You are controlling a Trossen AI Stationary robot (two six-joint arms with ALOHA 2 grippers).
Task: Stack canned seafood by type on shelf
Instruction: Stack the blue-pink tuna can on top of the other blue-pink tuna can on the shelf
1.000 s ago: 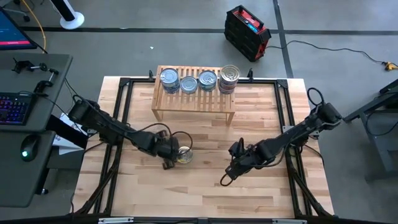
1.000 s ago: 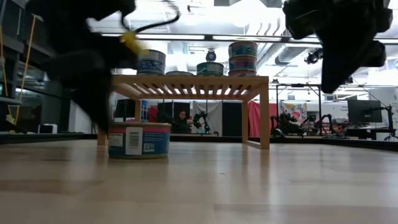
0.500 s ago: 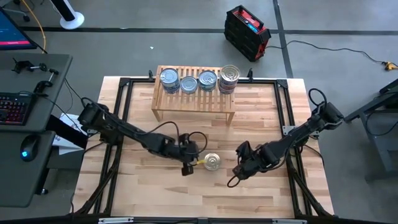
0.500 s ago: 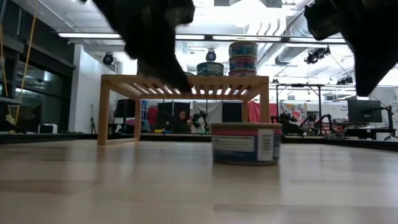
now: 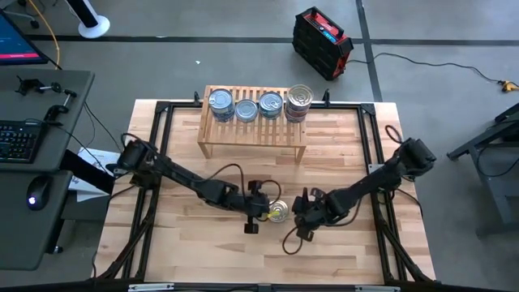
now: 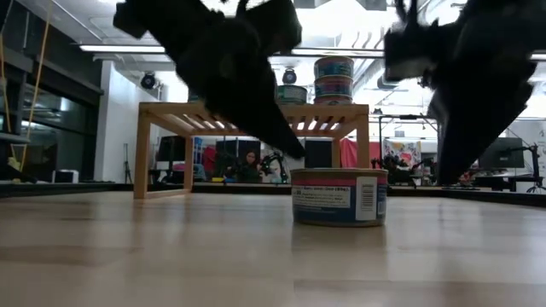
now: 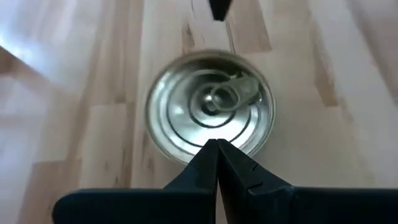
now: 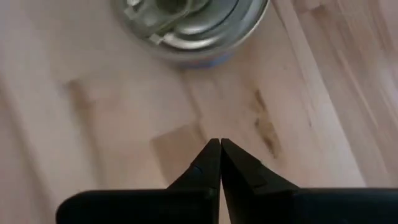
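Observation:
One tin [image 5: 278, 212] of canned seafood stands upright on its base on the plank table, with a silvery pull-tab lid [image 7: 210, 102] and a blue and pink label [image 6: 339, 198]. Several more tins [image 5: 246, 109] stand on top of the shelf [image 5: 253, 131], with a stack of three at its right end [image 5: 298, 102]. My left gripper [image 5: 267, 209] is shut, slanting down at the tin's left side. My right gripper [image 5: 298, 213] is shut, pointing down over bare wood [image 8: 186, 118] just right of the tin, clear of it. My left gripper's shut fingertips [image 7: 217, 149] come slanting down from the table's left and stand at the lid's rim [image 7: 186, 149] on the tin's left side. Whether they touch the rim, I cannot tell. The tin stands flat on the table.
A black metal frame [image 5: 162, 109] runs around the tabletop. The shelf [image 6: 256, 111] stands at the far edge. Bare planks [image 5: 203, 251] lie near the front edge. A desk with a keyboard [image 5: 16, 138] is left of the table, and a red and black case [image 5: 323, 42] lies on the floor beyond.
The tin has slid along the table from the left toward the middle, then stayed put for the last half second. My left gripper has followed it toward the table's right, turning as it went. My right gripper has sunk toward the table beside the tin and rolled.

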